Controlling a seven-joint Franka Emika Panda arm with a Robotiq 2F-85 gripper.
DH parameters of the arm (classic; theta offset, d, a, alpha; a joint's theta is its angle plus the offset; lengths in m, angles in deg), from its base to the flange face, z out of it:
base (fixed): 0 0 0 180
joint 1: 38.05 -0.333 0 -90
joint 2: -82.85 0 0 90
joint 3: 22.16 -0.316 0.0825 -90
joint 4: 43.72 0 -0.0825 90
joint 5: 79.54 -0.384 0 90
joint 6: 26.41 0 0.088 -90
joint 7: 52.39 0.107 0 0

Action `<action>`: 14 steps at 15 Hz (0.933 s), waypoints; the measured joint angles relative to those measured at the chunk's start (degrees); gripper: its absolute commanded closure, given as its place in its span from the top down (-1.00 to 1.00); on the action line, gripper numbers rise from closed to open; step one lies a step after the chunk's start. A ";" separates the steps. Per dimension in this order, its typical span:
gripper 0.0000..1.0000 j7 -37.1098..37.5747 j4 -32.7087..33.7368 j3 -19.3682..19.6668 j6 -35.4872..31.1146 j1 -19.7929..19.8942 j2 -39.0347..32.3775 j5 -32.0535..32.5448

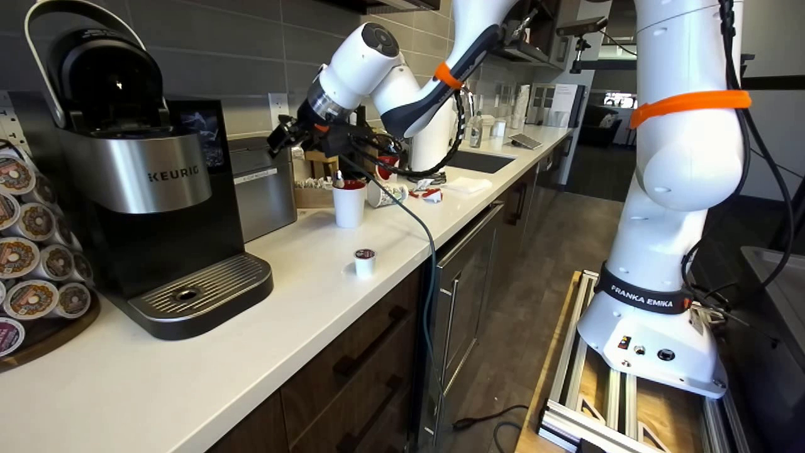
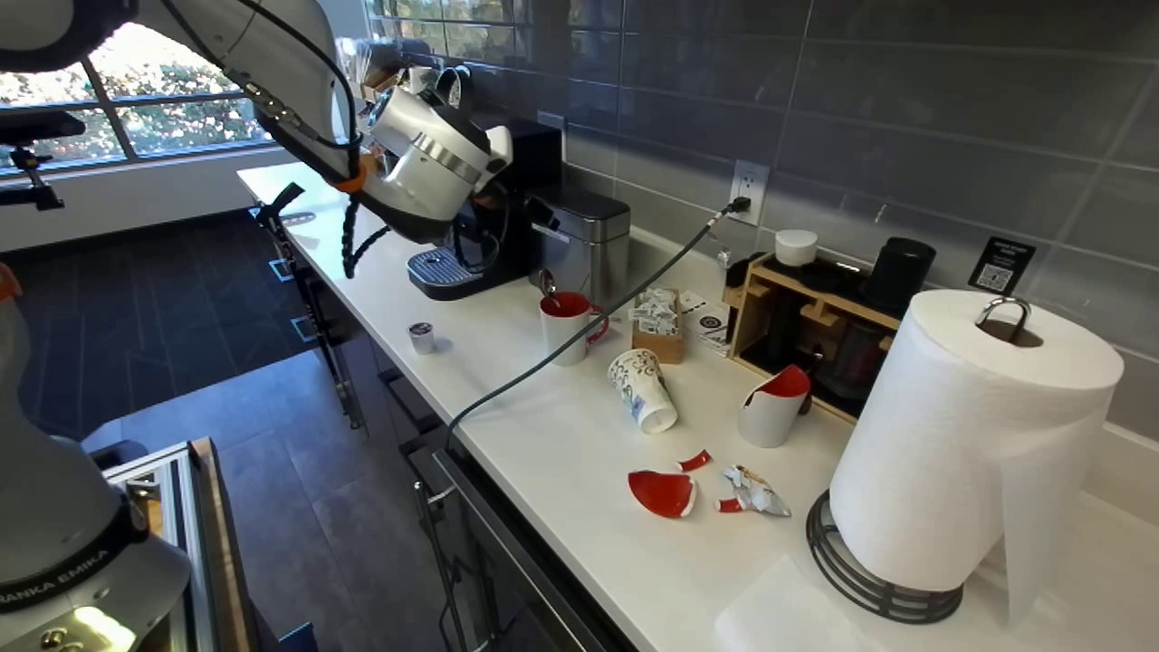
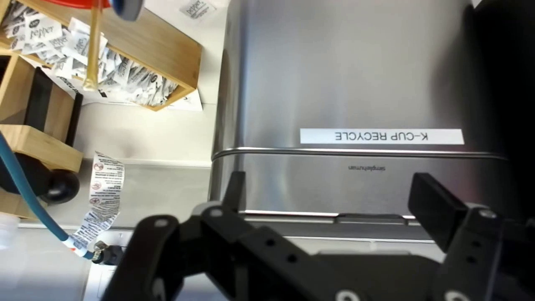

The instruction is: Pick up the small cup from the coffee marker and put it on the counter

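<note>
The small cup, whitish with a dark top, stands upright on the off-white counter near its front edge. It also shows in an exterior view and is out of the wrist view. The black and silver coffee machine stands against the wall with its handle raised; its drip tray holds nothing. It is partly hidden by the arm in an exterior view. My gripper is high above the counter, in front of the grey box, apart from the cup. In the wrist view the gripper is open, with nothing between its fingers.
A grey steel K-cup recycle box stands beside the machine. A white mug with red inside, a tipped paper cup and red shards lie farther along. A cord crosses the counter. A pod rack stands beside the machine.
</note>
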 measured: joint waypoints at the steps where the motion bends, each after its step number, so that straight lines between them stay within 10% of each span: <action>1: 1.00 0.73 0.17 0.00 0.32 -0.17 -0.07 0.00; 14: 1.00 -7.86 4.25 -0.07 0.66 0.03 -4.11 -7.70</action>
